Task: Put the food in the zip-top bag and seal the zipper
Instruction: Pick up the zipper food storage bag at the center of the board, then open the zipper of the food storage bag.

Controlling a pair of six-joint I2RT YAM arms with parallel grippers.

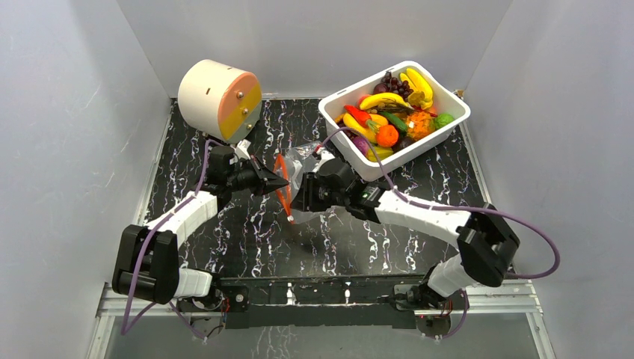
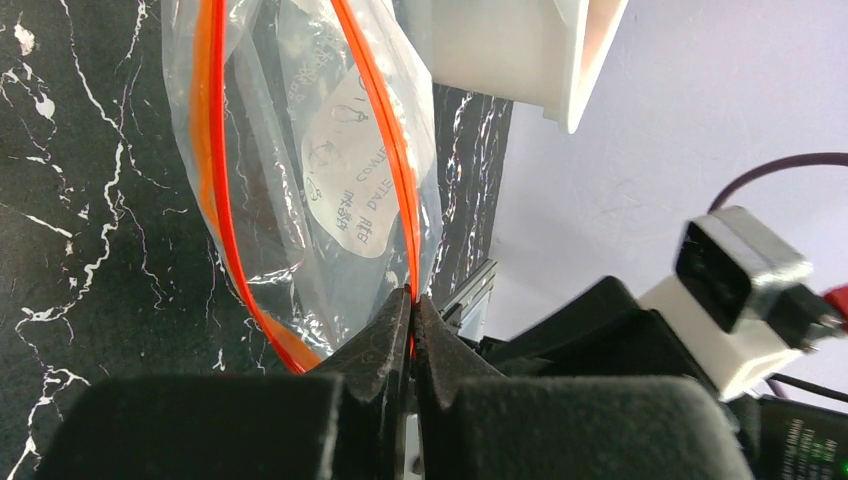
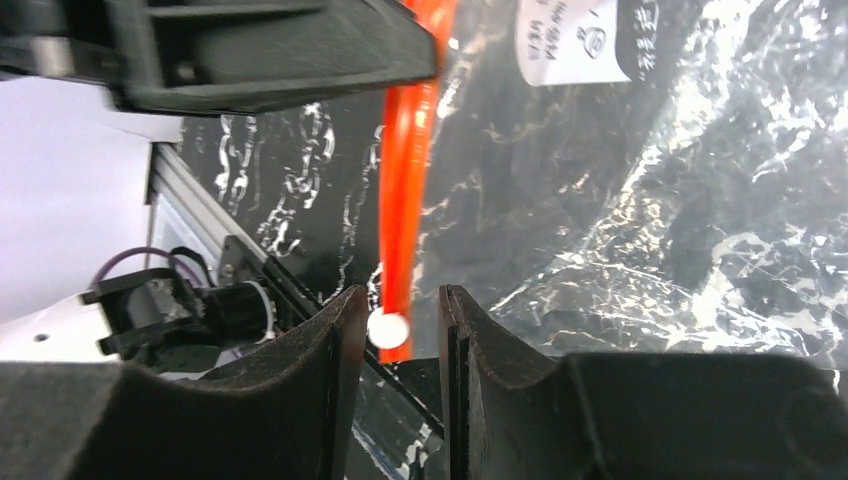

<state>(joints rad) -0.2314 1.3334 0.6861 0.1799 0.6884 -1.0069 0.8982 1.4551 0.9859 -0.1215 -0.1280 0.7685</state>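
Observation:
The zip-top bag (image 1: pixel 305 158) is clear and crinkly and is held up off the black marbled table between my two grippers. My left gripper (image 1: pixel 274 182) is shut on the orange-red zipper (image 1: pixel 283 191); in the left wrist view its tips (image 2: pixel 412 297) pinch one side of the strip (image 2: pixel 385 130) while the bag's (image 2: pixel 320 150) mouth gapes open. My right gripper (image 3: pixel 397 295) stands partly open, straddling the zipper's (image 3: pixel 405 180) lower end and a white dot (image 3: pixel 388 328) without clamping it. The food (image 1: pixel 389 112) lies heaped in the white tub.
The white tub (image 1: pixel 422 149) stands at the back right, just beyond the right gripper. A cream cylinder with a pink and yellow face (image 1: pixel 219 99) sits at the back left. Grey walls close in three sides. A metal rail runs along the near edge.

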